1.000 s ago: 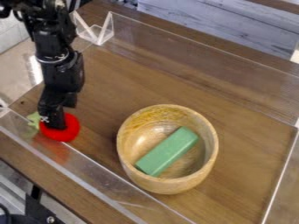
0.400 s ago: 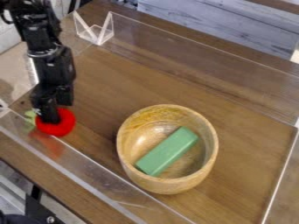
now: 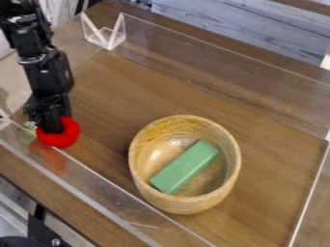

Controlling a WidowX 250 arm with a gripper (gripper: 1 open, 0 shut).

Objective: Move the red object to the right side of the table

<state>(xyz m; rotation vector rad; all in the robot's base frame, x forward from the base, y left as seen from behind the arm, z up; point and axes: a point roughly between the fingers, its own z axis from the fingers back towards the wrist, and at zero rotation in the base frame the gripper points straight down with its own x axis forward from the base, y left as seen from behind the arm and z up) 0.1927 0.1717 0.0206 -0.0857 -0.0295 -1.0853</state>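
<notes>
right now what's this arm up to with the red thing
The robot arm's gripper points straight down at the far left of the table, shut on the red object, a small toy fruit resting on the tabletop. It has not been lifted or carried to the right side yet. To the right sits a wooden bowl with a green block lying inside it, untouched.

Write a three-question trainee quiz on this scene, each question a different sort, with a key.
1. True or false: the green block lies in the bowl.
2. The gripper is on: A) the bowl, B) the red object, C) the block.
3. Fill in: the red object sits at the table's ____ side as the camera sees it.

Key: 1 true; 2 B; 3 left.
</notes>
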